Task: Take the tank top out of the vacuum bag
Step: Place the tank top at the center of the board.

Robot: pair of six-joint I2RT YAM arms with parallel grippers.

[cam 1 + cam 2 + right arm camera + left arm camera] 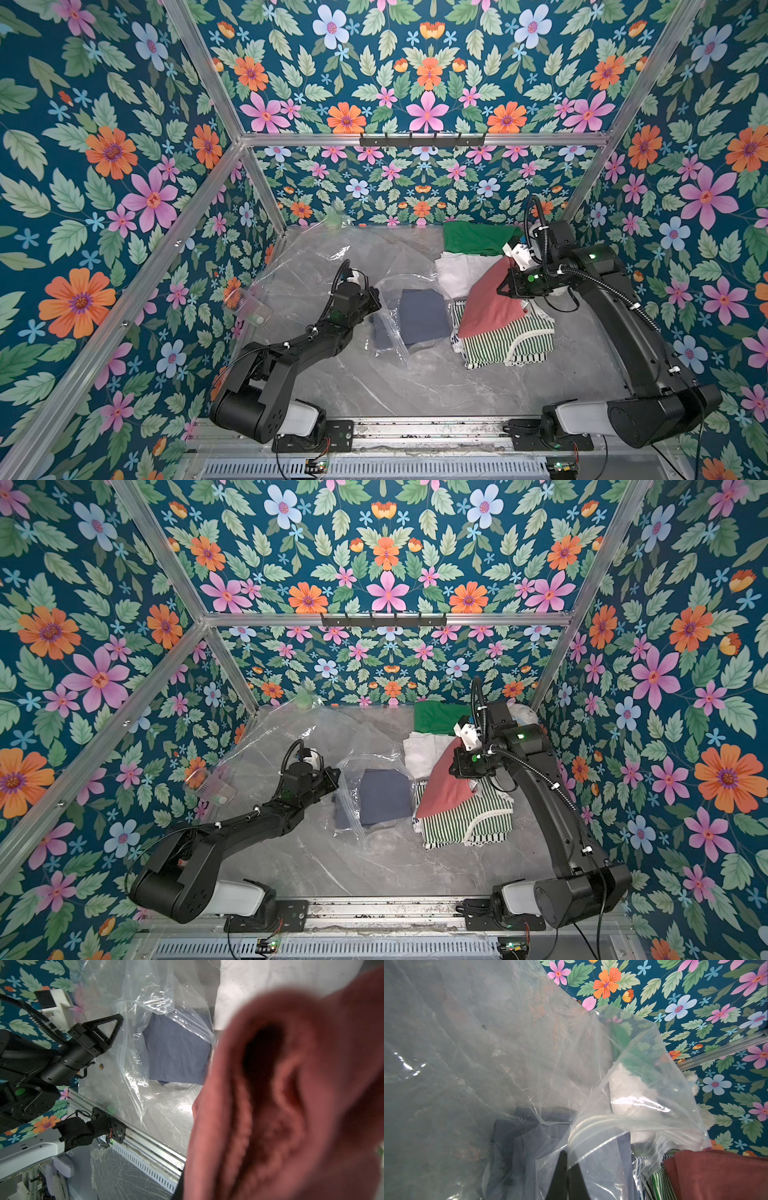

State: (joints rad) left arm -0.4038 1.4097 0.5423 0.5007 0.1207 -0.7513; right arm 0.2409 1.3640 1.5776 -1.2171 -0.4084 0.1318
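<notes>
Left wrist view showed the left gripper (568, 1162) clamped shut on the zip-seal rim of the large, clear, crinkly plastic vacuum bag (612, 1126), which billowed out ahead of its fingers. Inside the plastic, just beyond that hand, lay a folded navy-blue cloth (424, 316).

Opposite, the right gripper (503, 288) was closed on a dusty-red, soft knit tank top (490, 303). It hung in a peak from that hand, outside the bag, with its lower edge draped on a green-and-white striped garment (507, 345) directly beneath.

A ribbed-edged, armhole-like opening close to the right wrist lens made the red piece read as the tank top. On that reading the extraction looked done, and laying the garment aside was the step in hand. The next move called for lowering it onto the clothes below the hand and parting the jaws cleanly; the left could then let the rim go.

The right fingers were hidden by red cloth in the wrist view, though one showed against the cloth in both top views. The red fabric was blurred, and no valve was clear. The bag's edges farthest from the left hand were hard to trace against the grey marble-patterned table (415, 386).
</notes>
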